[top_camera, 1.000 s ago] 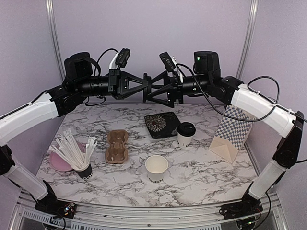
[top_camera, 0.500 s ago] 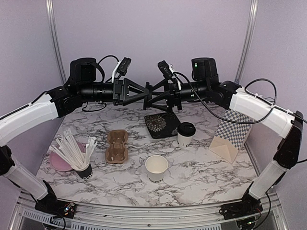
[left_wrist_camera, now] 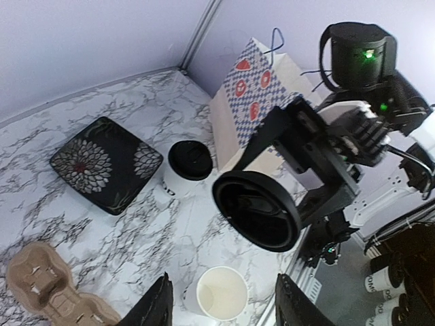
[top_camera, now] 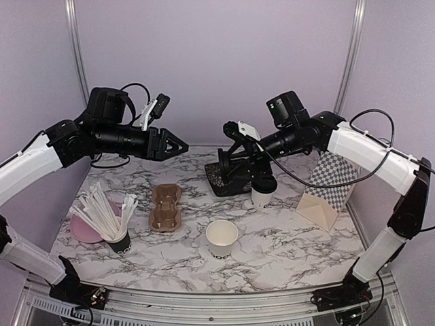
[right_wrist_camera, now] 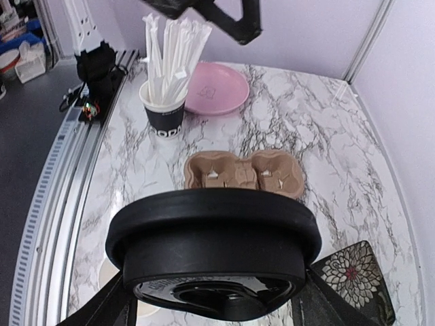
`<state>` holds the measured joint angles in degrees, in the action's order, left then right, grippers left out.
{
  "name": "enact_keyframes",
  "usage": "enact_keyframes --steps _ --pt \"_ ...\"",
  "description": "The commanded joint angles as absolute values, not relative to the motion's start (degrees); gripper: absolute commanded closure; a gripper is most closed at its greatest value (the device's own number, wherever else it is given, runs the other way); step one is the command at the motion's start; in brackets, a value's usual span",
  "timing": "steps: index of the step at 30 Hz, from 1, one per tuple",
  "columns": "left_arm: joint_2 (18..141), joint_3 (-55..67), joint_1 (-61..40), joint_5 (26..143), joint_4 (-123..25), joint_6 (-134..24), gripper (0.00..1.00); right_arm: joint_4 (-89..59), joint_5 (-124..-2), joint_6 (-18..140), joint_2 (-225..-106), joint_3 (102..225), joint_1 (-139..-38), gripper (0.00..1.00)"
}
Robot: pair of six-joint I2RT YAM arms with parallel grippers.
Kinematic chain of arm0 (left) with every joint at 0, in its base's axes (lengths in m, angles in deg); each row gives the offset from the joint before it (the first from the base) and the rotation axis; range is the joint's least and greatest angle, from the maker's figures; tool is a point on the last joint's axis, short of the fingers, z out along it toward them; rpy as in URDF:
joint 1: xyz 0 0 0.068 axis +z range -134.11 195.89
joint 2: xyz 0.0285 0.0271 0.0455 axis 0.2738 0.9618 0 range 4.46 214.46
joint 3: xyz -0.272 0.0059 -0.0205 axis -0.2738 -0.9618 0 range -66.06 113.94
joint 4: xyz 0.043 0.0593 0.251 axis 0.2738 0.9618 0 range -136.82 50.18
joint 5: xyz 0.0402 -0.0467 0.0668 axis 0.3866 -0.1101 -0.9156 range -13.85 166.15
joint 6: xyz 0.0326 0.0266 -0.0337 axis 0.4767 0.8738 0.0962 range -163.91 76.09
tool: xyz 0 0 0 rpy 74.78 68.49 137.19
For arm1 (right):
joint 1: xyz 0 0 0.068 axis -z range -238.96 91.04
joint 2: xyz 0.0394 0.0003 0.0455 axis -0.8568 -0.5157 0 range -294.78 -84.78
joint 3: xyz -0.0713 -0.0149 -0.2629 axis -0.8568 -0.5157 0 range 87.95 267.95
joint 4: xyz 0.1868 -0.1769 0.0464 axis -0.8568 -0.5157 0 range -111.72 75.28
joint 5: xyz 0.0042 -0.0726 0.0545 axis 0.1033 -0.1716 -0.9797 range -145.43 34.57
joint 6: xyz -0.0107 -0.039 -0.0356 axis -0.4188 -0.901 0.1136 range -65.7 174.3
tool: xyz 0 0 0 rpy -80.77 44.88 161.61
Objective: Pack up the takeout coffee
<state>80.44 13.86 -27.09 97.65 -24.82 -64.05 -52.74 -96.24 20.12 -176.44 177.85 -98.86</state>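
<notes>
The right end effector (top_camera: pixel 230 161) is clenched on a loose black lid (right_wrist_camera: pixel 214 234). It holds the lid high in the air above the middle of the worktop (top_camera: pixel 292 251), nearer the front than the dark floral plate (left_wrist_camera: pixel 105 163). The left end effector (top_camera: pixel 178 145) hangs released, fingers apart with nothing between them, well above the brown cup tray (top_camera: pixel 166 207).

Of the two takeout coffees, the lidded cup (top_camera: pixel 264 190) stands just right of the worktop's middle, beside the plate. The open cup (top_camera: pixel 222 238) stands toward the near edge, uncovered (its inside looks pale, and I cannot tell whether it holds any drink).

The packing looks barely begun: one lid is on and one is in hand. As I judge it, what is left is to cap the open cup, seat both cups in the tray, and perhaps load the checked paper bag (top_camera: pixel 329 187) at the right edge.
</notes>
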Motion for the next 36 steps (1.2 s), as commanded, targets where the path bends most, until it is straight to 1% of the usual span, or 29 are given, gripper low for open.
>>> enact_keyframes --steps 1,5,12,20,36 --pt "79.75 13.21 -27.22 87.58 -16.62 -59.31 0.48 -72.89 -90.27 4.54 -179.21 186.48 -101.41 0.29" --pt "79.31 12.0 -27.18 84.22 -16.49 -59.0 0.48 -79.85 -85.01 0.65 -181.86 188.78 -104.14 0.29" --pt "79.1 11.31 -27.22 84.68 -16.92 -59.16 0.48 -81.93 -79.49 -1.66 -183.85 187.55 -107.96 0.27" --pt "78.55 9.68 -27.26 85.41 -18.25 -59.64 0.49 -85.87 -78.44 -2.99 -187.58 190.12 -109.37 0.29" --pt "79.16 8.95 -27.2 85.85 -18.85 -60.0 0.49 -86.79 -79.11 -2.85 -191.05 190.54 -111.17 0.29"
